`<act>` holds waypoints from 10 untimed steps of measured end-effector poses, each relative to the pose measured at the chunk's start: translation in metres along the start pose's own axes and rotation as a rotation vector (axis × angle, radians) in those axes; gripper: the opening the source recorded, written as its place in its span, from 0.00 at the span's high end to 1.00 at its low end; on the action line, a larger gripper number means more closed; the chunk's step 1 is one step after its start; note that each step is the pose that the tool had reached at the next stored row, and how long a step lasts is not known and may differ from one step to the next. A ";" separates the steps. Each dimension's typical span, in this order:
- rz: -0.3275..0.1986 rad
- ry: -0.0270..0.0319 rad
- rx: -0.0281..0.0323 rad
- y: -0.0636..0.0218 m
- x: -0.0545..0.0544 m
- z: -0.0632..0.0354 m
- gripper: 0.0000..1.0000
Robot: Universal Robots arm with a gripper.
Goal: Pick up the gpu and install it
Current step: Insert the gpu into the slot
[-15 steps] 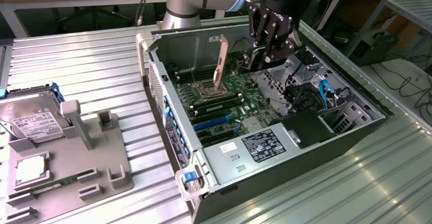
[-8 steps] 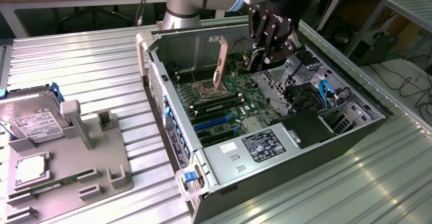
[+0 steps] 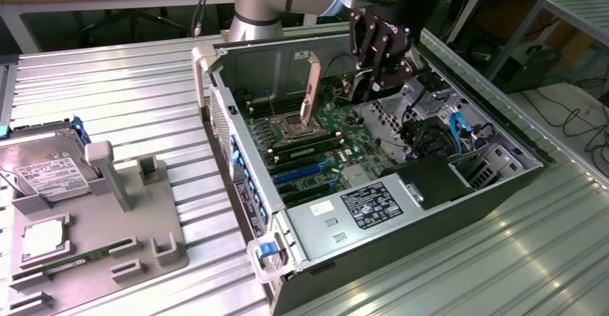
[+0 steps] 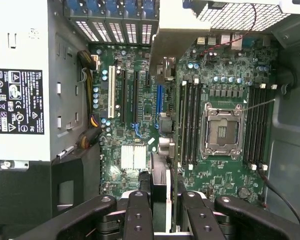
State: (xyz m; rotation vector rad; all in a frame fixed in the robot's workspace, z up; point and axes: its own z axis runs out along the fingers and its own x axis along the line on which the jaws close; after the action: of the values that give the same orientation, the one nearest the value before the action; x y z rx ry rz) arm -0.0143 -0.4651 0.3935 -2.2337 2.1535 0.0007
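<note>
The worktop (image 3: pixel 114 88) is ribbed, shiny metal slats. On it lies an open black-and-silver steel case (image 3: pixel 495 187), its side off, with a perforated grille along one wall. Inside the case sits a green motherboard (image 4: pixel 225 180) carrying a square bare metal CPU socket (image 4: pixel 222 131), long black memory slots either side of it, a white expansion slot (image 4: pixel 111 91) with black ones beside it, and a small finned silver heatsink (image 4: pixel 133 156). A boxy grey power supply (image 4: pixel 25 80) with a black printed label fills one end of the case; bundled coloured wires run from it to the board.

At the exterior view's left, a grey moulded tray (image 3: pixel 105 223) holds a silver hard drive (image 3: pixel 43 173) with a white label, a square chip and a narrow green memory stick (image 3: pixel 81 257).

The black claw (image 4: pixel 160 210) hangs over the case's interior, above the motherboard, its fingers (image 4: pixel 138 215) narrowed onto the gpu (image 4: pixel 159 182). The thin dark card stands on edge between them, pointing down toward the board.
</note>
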 end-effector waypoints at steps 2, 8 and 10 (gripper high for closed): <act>0.000 -0.0001 0.0000 0.0000 0.000 0.0007 0.72; 0.000 0.0000 0.0000 0.0001 0.000 0.0027 0.72; 0.000 0.0000 0.0000 0.0001 0.000 0.0034 0.72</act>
State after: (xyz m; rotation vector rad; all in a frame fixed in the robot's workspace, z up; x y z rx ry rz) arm -0.0143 -0.4651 0.3901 -2.2337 2.1536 0.0007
